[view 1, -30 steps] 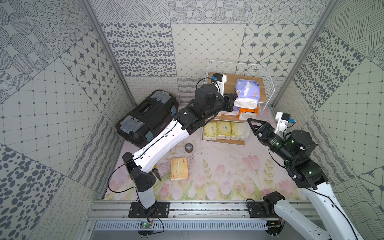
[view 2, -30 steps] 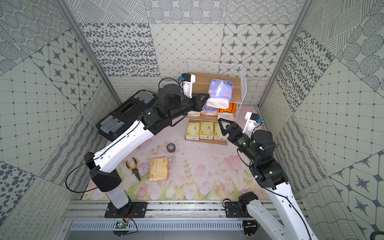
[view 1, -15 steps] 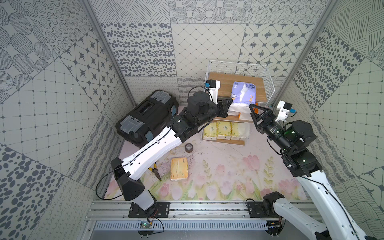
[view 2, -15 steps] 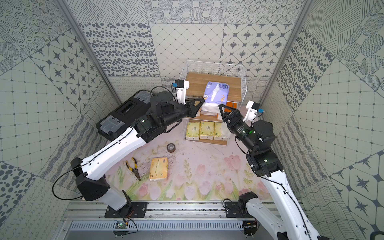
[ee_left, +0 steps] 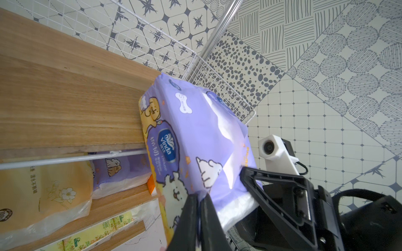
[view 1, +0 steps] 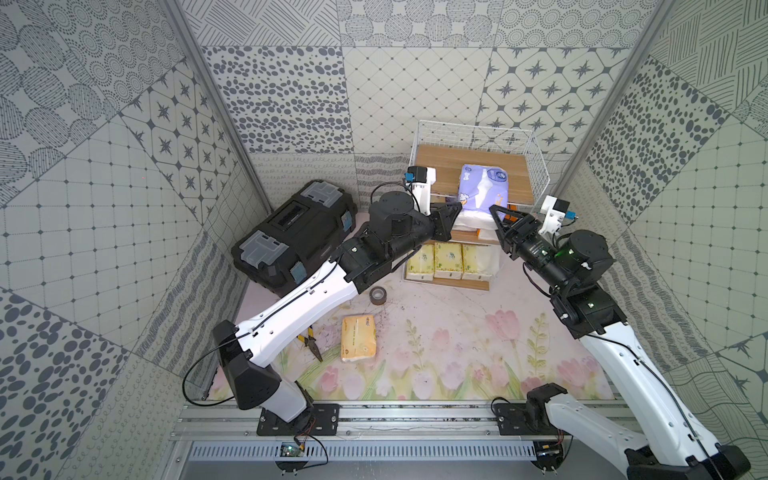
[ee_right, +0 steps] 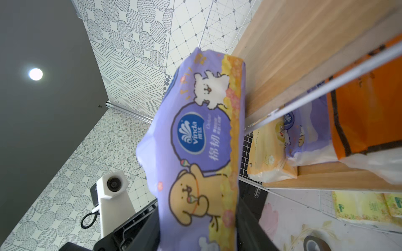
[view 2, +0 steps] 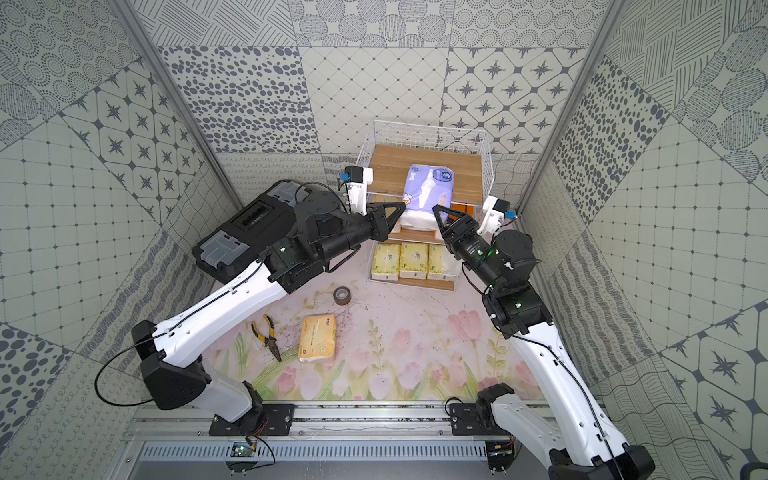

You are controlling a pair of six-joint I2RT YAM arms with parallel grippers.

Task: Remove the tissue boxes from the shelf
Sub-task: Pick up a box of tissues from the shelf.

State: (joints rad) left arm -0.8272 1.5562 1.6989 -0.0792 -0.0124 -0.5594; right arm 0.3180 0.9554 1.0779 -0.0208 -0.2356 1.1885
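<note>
Beside shelf (view 1: 436, 164), black toolbox (view 1: 291, 232), tape roll (view 1: 377, 295), pliers (view 1: 309, 347), pale orange pack (view 1: 358, 344)

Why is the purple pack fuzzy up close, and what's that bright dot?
Right wrist view: the lavender tissue pack sits close to the lens, so its near end blurs; the dot is a round lamp glaring. Both top views: sharp, evenly lit.

Glossy plastic tissue pack (ee_left: 195, 139), wooden shelf (ee_left: 65, 97)
</note>
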